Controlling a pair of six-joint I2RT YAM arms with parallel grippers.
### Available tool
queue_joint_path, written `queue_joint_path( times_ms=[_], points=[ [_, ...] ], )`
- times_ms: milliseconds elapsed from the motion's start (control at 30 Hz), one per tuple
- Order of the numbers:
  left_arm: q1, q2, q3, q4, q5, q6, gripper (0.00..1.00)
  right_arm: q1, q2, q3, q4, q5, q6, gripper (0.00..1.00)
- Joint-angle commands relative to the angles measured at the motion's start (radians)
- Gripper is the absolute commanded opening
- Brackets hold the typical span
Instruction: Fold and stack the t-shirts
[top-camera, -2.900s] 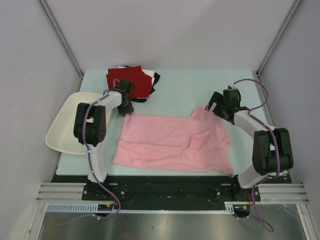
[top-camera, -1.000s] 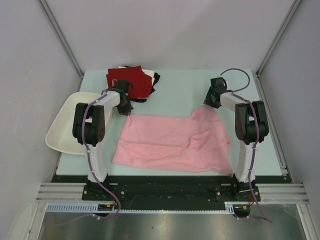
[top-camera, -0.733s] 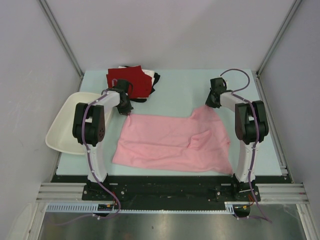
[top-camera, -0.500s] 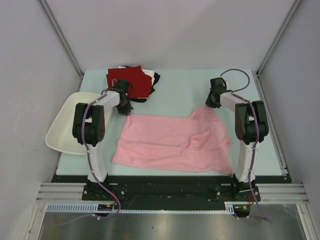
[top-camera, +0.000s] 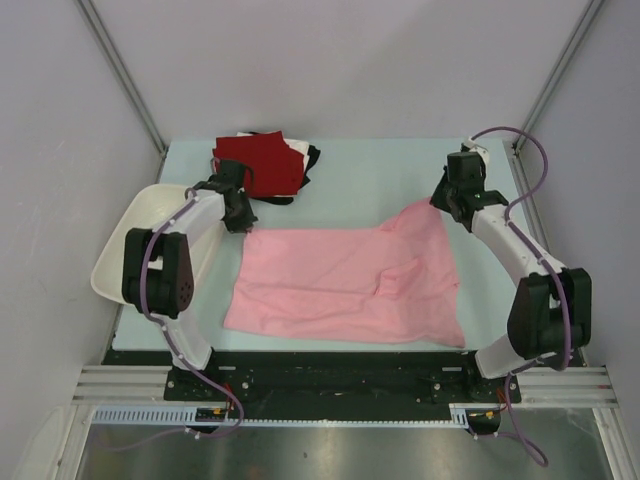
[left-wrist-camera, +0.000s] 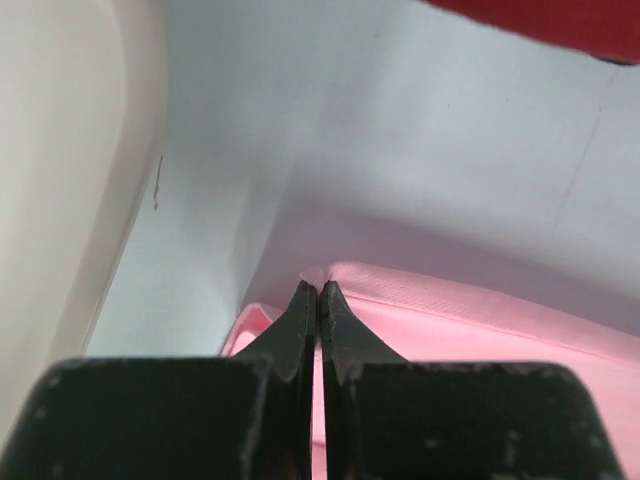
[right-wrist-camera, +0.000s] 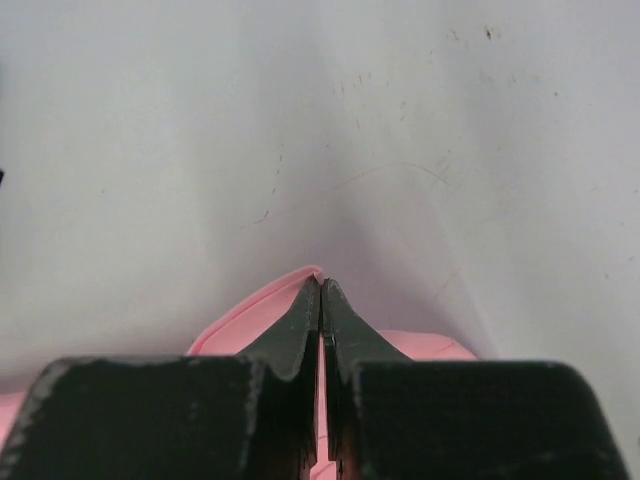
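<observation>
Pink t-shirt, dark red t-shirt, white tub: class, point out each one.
pink t-shirt (top-camera: 340, 285), top external view, middle of the spread cloth.
dark red t-shirt (top-camera: 262, 162), top external view, its folded top face.
white tub (top-camera: 110, 265), top external view, left rim.

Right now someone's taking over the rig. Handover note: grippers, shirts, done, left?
Left gripper: shut on the far left corner of the plain light pink cloth t-shirt.
Right gripper: shut on its far right corner.
Pink t-shirt lies spread mid-table, unfolded.
Folded dark red t-shirt sits far left, atop a white t-shirt and a black t-shirt.
Done: those three stacked. Left: fold the pink, stack it.
</observation>
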Motion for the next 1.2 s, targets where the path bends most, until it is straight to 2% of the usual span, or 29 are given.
queue_joint_path(
  times_ms=[0, 300, 533, 1000, 1167],
  points=[
    [0.008, -0.107, -0.063, -0.001, 0.043, 0.007, 0.00, 0.023, -0.131, -0.071, -0.059, 0.042, -0.013, 0.00],
    [0.008, -0.320, -0.273, 0.007, 0.059, 0.018, 0.00, 0.067, -0.441, -0.266, -0.175, 0.086, 0.059, 0.00],
    [-0.004, -0.464, -0.395, -0.001, 0.099, 0.056, 0.00, 0.228, -0.658, -0.378, -0.325, 0.142, 0.147, 0.00],
    [-0.004, -0.620, -0.461, -0.075, 0.187, 0.093, 0.00, 0.599, -0.860, -0.424, -0.640, 0.335, 0.473, 0.00],
    [-0.004, -0.671, -0.458, -0.099, 0.207, 0.098, 0.00, 0.665, -0.870, -0.424, -0.714, 0.367, 0.565, 0.00]
  ],
)
